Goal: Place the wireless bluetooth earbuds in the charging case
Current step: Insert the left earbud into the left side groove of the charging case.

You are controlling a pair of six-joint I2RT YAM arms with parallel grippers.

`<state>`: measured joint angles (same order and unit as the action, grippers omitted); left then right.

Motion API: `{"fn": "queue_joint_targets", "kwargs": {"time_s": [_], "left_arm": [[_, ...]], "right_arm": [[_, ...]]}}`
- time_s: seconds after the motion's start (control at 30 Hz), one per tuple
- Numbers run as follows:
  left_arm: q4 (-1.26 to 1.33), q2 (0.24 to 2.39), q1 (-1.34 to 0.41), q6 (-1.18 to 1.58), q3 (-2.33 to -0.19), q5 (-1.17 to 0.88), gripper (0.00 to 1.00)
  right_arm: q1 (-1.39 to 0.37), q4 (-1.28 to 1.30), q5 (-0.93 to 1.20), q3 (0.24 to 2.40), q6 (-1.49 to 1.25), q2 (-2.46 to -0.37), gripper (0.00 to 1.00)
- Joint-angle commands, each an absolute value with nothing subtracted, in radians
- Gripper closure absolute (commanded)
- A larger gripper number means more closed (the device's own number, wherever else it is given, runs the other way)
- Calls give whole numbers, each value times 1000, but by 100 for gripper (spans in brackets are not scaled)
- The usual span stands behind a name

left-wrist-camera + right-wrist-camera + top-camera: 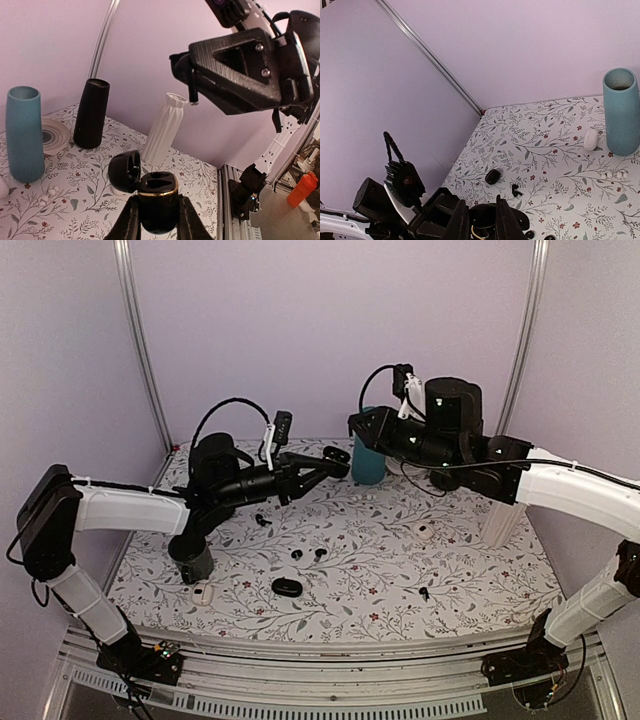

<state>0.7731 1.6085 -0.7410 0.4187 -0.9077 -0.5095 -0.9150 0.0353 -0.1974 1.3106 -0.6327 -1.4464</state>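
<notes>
One earbud (pixel 193 95) held above the open charging case (pixel 157 197), both held tight.
My left gripper (pixel 159 221) clamps the black case; its wrist view shows my right gripper (pixel 189 82) pinching the earbud, at the case's 1 o'clock. From above I count four loose earbuds (pixel 297 555) on the table (pixel 470 570) and three vases (pixel 22 132).

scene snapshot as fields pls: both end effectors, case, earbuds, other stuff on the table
left end effector: shut on charging case, held above table
case lid: open
right end effector: shut on earbud, just above the case
loose earbuds: at least two, black, mid-table
other: teal vase, closed black case
</notes>
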Motion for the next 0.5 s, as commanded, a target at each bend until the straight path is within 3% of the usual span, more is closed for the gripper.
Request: {"fn": "queue_joint_targets", "kwargs": {"time_s": [0.0,0.47], "left_arm": [[816,1626,-763,392,-947,-486,100],[896,1615,-817,303,-959,-290,100]], "right_arm": [[-911,-84,-135,1303,-647,-1450,91],[-910,-211,-127,1254,-696,-1459,91]]}}
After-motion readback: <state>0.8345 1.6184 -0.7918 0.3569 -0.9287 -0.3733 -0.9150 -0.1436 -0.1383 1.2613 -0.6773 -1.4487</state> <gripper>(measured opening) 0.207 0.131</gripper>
